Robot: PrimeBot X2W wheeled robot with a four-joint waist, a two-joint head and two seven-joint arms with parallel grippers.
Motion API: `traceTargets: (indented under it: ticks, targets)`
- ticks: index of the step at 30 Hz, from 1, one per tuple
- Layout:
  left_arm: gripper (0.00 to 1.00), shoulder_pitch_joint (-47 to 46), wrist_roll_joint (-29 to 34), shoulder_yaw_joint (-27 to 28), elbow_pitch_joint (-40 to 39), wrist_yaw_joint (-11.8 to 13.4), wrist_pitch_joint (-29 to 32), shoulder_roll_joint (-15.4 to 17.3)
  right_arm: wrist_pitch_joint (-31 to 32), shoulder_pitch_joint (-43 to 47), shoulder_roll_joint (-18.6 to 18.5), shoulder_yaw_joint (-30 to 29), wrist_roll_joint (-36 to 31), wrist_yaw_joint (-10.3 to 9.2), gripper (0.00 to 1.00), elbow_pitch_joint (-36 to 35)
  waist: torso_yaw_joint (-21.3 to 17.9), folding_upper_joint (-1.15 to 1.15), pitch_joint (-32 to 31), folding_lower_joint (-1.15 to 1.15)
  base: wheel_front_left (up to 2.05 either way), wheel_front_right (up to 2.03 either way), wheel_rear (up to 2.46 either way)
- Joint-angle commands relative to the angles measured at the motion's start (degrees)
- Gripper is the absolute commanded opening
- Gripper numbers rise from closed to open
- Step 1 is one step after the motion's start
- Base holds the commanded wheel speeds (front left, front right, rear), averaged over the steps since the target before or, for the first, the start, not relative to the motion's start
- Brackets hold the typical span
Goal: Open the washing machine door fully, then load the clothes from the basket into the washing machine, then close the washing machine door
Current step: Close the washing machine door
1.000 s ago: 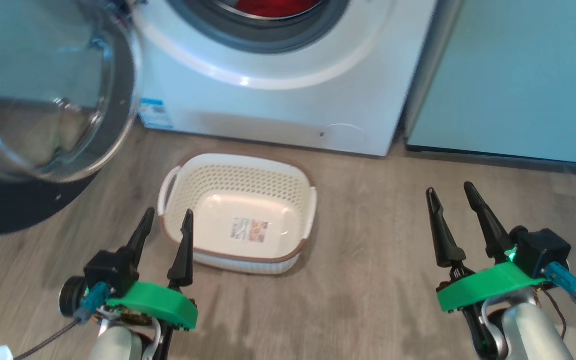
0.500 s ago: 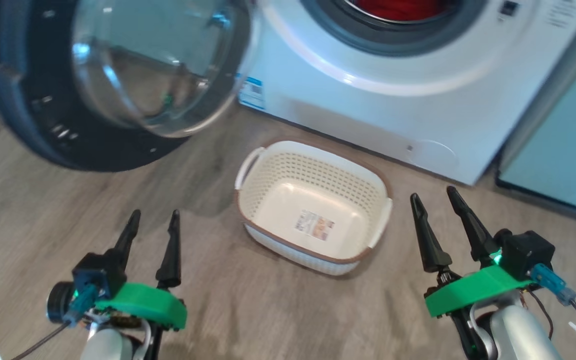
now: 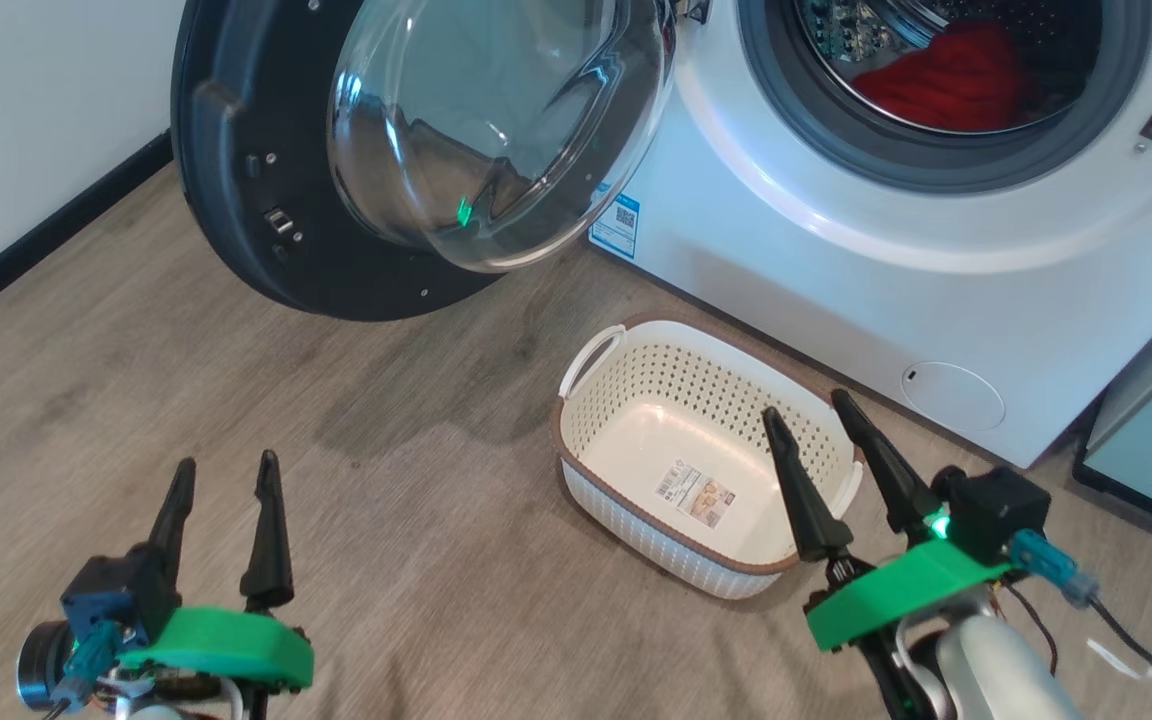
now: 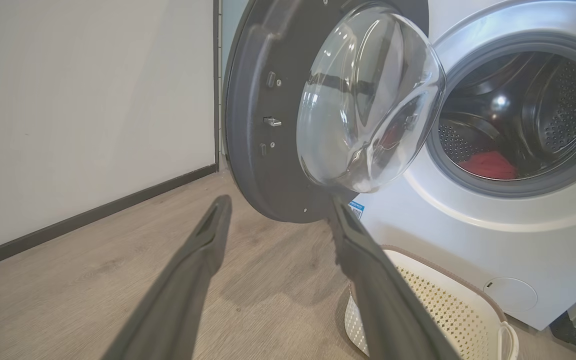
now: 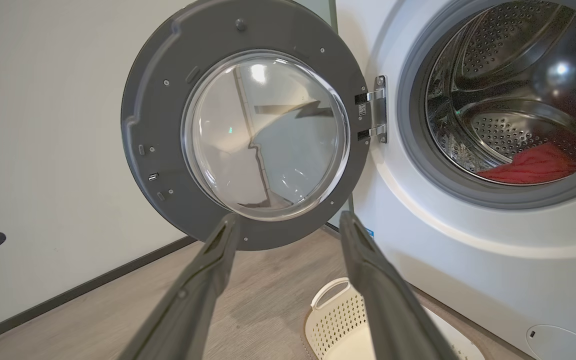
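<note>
Washing machine door (image 3: 236,150) stood wide open; clothes (image 3: 946,80) in drum (image 3: 836,25); basket (image 3: 626,520) empty on floor (image 3: 416,580) before washing machine (image 3: 836,290). L gripper (image 3: 225,460), R gripper (image 3: 804,404): jaws wide, empty. Risk: push could slip off curved glass (image 3: 496,120), door not latching.

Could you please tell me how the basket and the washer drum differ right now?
The basket is white plastic and empty; the drum is shiny steel and holds red clothes. The basket stands on the floor, open upward; the drum faces sideways inside the washer. Both are perforated.
</note>
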Motion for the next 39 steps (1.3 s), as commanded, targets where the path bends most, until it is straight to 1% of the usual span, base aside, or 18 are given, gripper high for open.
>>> traceTargets:
  ticks: [1,6,12,27,28,29,30,31,35,39]
  targets:
    - [1.00,-1.6,-0.3,2.1,-2.5,0.4,-0.3,0.2,-0.4,-3.6,0.0,1.6,0.5,0.00,1.00,-1.4,0.1,0.00,0.0,0.00,0.00,0.00,0.00]
    - [1.00,-0.9,-0.5,2.5,-3.4,1.1,-0.3,0.2,-0.4,-4.6,0.0,2.6,0.8,0.00,1.00,-0.6,0.2,0.00,0.1,0.00,0.00,0.00,0.00]
    - [1.00,-0.7,-0.5,2.7,-3.8,1.4,-0.3,0.2,-0.4,-4.9,0.0,3.0,0.9,0.00,1.00,-0.2,0.1,0.00,0.0,0.00,0.00,0.00,0.00]
    - [1.00,-0.7,0.0,2.6,-4.0,1.0,-0.3,0.2,-0.4,-3.9,0.0,2.8,0.8,0.00,1.00,-0.3,-0.6,0.00,-0.9,0.00,0.00,0.00,0.00]
    - [0.73,-0.7,0.0,2.5,-4.1,1.0,-0.3,0.2,-0.4,-3.9,0.0,2.7,0.7,0.00,1.00,-0.3,-0.6,0.00,-0.9,0.00,0.00,0.00,0.00]
    - [0.38,-0.7,-0.1,2.4,-4.2,0.9,-0.3,0.2,-0.4,-3.8,0.0,2.7,0.6,0.00,1.00,-0.3,-0.6,0.00,-0.9,0.00,0.00,0.00,0.00]
    - [0.11,-0.7,-0.1,2.4,-4.2,0.9,-0.3,0.2,-0.4,-3.8,0.0,2.7,0.6,0.00,1.00,-0.3,-0.6,0.00,-0.9,0.00,0.00,0.00,0.00]
    - [0.00,-0.7,0.2,2.3,-4.3,1.0,-0.3,0.2,-0.4,-3.8,0.0,2.6,0.5,0.00,1.00,-0.3,-0.6,0.00,-0.8,0.00,0.00,0.00,0.00]
    - [0.00,-0.7,0.3,2.1,-4.3,1.1,-0.3,0.2,-0.4,-3.6,0.0,2.5,0.0,0.00,1.00,-0.4,-0.4,0.00,-0.4,0.00,0.00,0.00,0.00]
    - [0.00,-2.0,-0.1,3.1,-6.4,1.2,-0.3,0.2,-0.4,-3.8,0.0,1.7,-1.1,0.00,1.00,-0.9,-0.2,0.00,1.3,0.00,0.00,0.00,0.00]
